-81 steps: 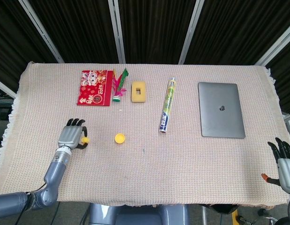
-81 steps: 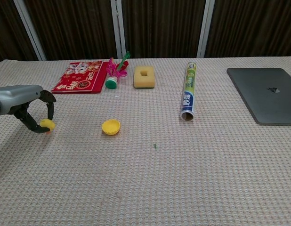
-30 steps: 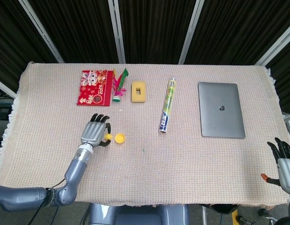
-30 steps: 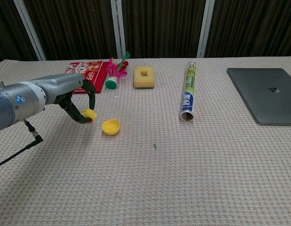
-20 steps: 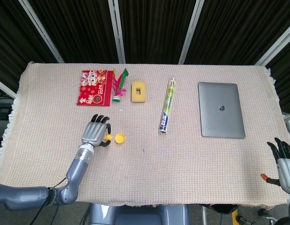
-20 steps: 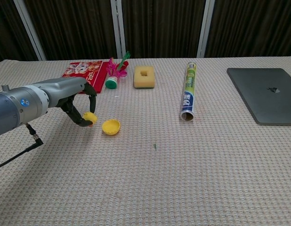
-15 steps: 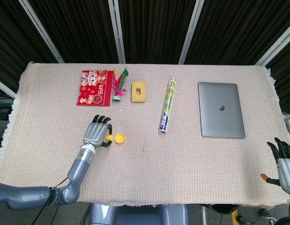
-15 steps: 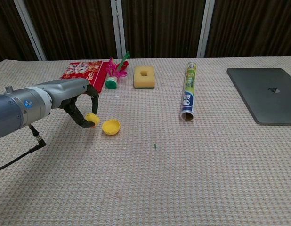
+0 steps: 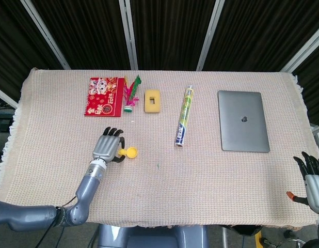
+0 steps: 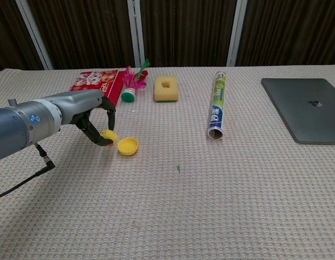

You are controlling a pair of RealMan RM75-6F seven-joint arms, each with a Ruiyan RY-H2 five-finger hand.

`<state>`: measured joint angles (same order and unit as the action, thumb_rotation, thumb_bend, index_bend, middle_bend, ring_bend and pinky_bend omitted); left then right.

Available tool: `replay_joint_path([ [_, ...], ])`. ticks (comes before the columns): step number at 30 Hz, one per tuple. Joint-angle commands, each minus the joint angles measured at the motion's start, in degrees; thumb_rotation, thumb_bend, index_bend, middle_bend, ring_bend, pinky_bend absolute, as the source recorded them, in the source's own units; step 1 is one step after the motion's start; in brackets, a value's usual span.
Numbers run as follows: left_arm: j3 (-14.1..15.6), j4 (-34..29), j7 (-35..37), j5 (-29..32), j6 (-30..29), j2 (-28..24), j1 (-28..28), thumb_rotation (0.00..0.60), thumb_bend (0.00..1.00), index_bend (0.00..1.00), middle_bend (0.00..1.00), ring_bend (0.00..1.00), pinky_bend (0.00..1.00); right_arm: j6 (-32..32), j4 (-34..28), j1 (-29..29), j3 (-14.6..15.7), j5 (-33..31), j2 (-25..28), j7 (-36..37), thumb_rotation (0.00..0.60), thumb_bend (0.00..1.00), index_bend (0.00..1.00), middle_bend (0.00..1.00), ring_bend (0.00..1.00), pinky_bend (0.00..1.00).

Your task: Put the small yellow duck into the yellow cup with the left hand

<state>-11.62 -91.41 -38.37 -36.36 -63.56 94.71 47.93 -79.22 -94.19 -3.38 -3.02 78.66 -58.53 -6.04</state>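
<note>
Carrying is the step in hand: left hand (image 10: 97, 125) pinches the duck (image 10: 108, 135) in its fingertips just beside the yellow cup (image 10: 127, 145), so next it likely needs shifting over the rim before letting go.

Along the far side of the woven table cloth (image 9: 211, 175) lie a red calendar (image 9: 104, 96), a feathered shuttlecock (image 9: 130, 95) just right of it, then a yellow sponge (image 9: 152, 101) with a hole in its middle. Further right lies a wrapped roll (image 9: 184, 115), and a closed grey laptop (image 9: 242, 127) lies beyond it.
</note>
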Motion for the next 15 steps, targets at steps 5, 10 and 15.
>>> replay_joint_path([
  [5,-0.9,-0.8,1.6,0.1,0.0,-0.4,-0.3,0.6,0.32,0.53,0.14,0.08,0.0,0.1,0.0,-0.1,0.0,0.1,-0.1,-0.1,0.6,0.0,0.1,0.0,0.0,0.0],
  [10,-1.6,-1.5,2.9,0.6,0.2,-0.4,-0.5,0.6,0.32,0.54,0.14,0.08,0.0,0.2,0.0,-0.3,0.0,0.3,-0.1,0.0,0.6,0.0,0.1,0.0,0.0,0.0],
  [15,-1.4,-1.9,2.6,0.0,0.0,-0.5,-0.2,0.6,0.32,0.54,0.14,0.08,0.0,0.4,0.0,-0.5,-0.1,0.4,-0.1,0.1,0.6,0.0,0.1,0.0,0.0,0.0],
])
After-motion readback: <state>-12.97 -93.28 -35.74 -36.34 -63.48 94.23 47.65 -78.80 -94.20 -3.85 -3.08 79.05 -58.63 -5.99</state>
